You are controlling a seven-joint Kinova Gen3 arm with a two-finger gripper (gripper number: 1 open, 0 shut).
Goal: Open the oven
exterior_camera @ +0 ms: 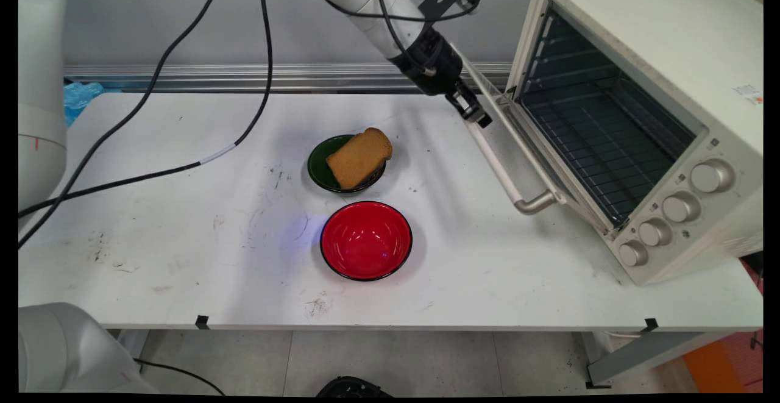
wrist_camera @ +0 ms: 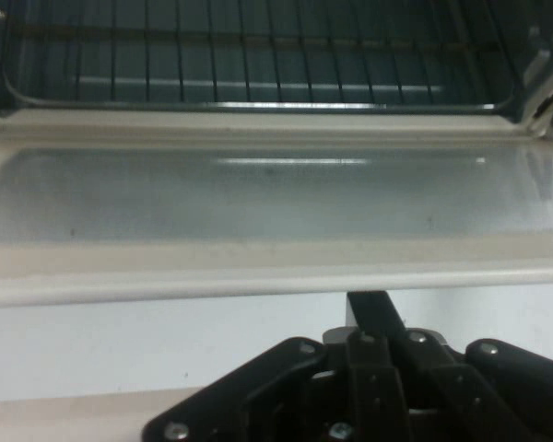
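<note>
Claw (exterior_camera: 478, 116) poised at the far end of the toaster oven's (exterior_camera: 640, 116) lowered door (exterior_camera: 530, 147), right by its handle bar (exterior_camera: 496, 162); fingers shut. Handle's long axis running from far edge toward near edge of the counter (exterior_camera: 183, 269). Toward counter centre: toast slice (exterior_camera: 358, 157) leaning in green bowl (exterior_camera: 320, 168), red bowl (exterior_camera: 366, 240) nearer.

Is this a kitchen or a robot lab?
Probably a robot lab set up like a toy kitchen. A robot arm's gripper sits at the open door of a toaster oven on a scuffed white table, beside toast and a red bowl.
</note>
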